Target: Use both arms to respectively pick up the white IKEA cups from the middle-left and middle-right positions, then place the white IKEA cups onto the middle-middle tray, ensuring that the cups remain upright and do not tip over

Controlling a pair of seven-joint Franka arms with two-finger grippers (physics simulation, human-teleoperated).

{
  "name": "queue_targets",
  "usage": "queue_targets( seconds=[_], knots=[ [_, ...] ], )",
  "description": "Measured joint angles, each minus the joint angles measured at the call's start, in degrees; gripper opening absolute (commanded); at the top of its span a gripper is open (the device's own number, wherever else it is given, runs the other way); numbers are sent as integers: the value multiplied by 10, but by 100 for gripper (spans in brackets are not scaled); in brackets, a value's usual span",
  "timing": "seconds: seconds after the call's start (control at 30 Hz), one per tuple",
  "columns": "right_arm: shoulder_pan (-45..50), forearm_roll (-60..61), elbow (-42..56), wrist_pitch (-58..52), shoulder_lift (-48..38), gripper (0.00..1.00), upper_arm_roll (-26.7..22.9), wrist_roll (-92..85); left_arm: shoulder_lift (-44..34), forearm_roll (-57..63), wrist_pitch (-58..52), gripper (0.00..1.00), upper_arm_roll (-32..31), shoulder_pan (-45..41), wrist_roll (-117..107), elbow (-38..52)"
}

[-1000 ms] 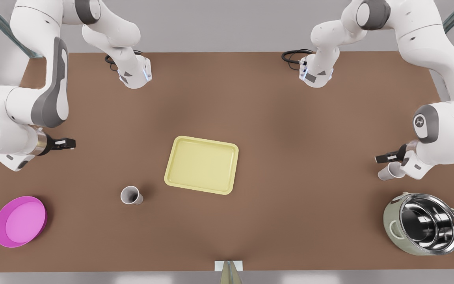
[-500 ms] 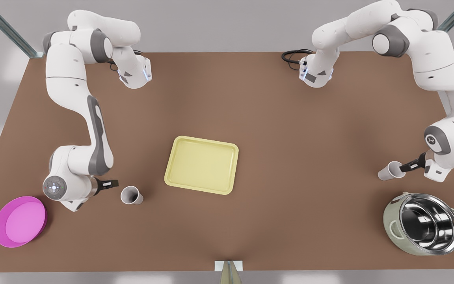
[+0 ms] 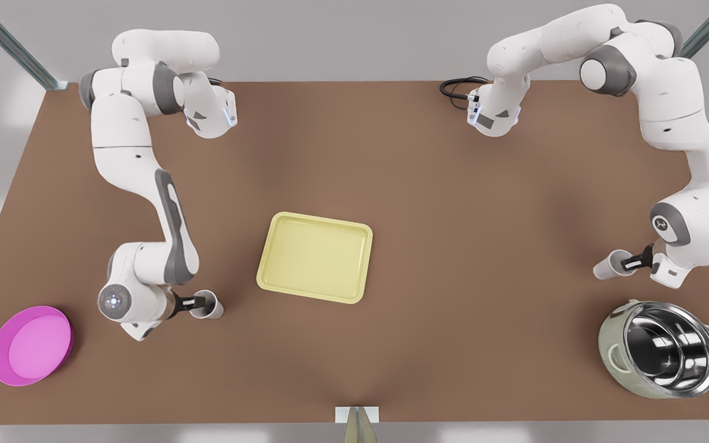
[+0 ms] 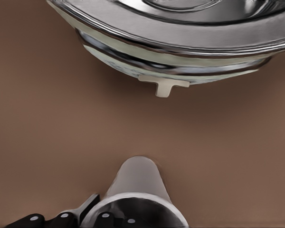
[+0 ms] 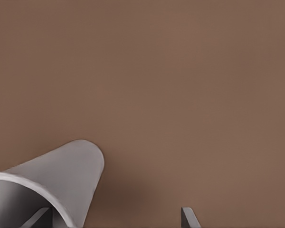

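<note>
– Over at eight o'clock from the tray [image 3: 314, 257], what is the right claw [image 3: 197, 302] doing?

– It is sitting at the rim of the first cup [image 3: 208, 306], reaching in from the cup's nine o'clock. It is released: in the right wrist view one finger [image 5: 187, 217] is standing clear of the cup wall, with bare bench [image 3: 453, 184] between them. I judge it is lining up the grasp, so it should be centring the wall before squeezing, and closing gently so the cup is not being nudged over.

– And at the tray's three o'clock?

– The left claw [image 3: 634, 263] is meeting the second cup [image 3: 607, 266] from that cup's three o'clock. I cannot tell whether it is released or clenched. The pot [image 3: 662, 347] is standing near, at the cup's five o'clock, so the lift should be going straight up first.

– Are both cups upright?

– They are looking upright and are standing on the bench, well apart from the tray. Carrying them level and lowering slowly onto the tray is what I would be aiming for.
</note>
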Motion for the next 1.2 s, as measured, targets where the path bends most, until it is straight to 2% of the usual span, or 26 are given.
queue_targets(
  seconds=[0.03, 0.07, 0.13, 0.17, 0.23, 0.33, 0.4, 0.47, 0.57, 0.73, 0.93, 1.1, 1.13, 1.2],
  knots=[
    [1, 0, 0, 4, 2, 99, 0, 1, -9, -5, -5, 21, 0, -10, 0, 0],
    [2, 0, 0, 8, 5, 92, 0, 2, -21, -8, -12, 21, -1, -29, -2, 0],
    [3, 0, 0, 14, 8, 66, 0, 4, -39, -12, -23, 21, -1, -84, -15, 1],
    [3, 1, 0, 17, 9, 57, 0, 5, -42, -13, -28, 21, -12, -110, -25, 4],
    [5, 2, 0, 21, 9, 40, 0, 6, -43, -15, -35, 21, -56, -156, -54, 30],
    [10, 0, 2, 25, 5, 22, 0, 6, -41, -16, -42, 21, -174, -182, -112, 55],
    [12, -1, 4, 26, 3, 21, 0, 7, -37, -16, -44, 21, -226, -194, -151, 64],
    [14, -1, 5, 27, -1, 21, 0, 7, -29, -15, -45, 21, -245, -240, -195, 76],
    [24, -1, -2, 13, -27, 21, 1, 7, 22, -10, -37, 21, -251, -346, -269, 132],
    [63, 0, -7, -16, -56, 21, 8, 7, 98, 1, -21, 21, -227, -444, -382, 225],
    [94, -1, -28, -29, -66, 21, 39, 7, 151, 4, 5, 21, -217, -486, -491, 268],
    [131, 0, -121, -6, -115, 21, 50, 6, 176, 4, 24, 21, -216, -494, -557, 277],
    [141, 0, -129, 2, -115, 21, 52, 7, 178, 4, 27, 22, -216, -495, -568, 277],
    [154, 2, -142, 23, -109, 21, 54, 7, 181, 3, 31, 39, -216, -496, -588, 277]
  ],
)
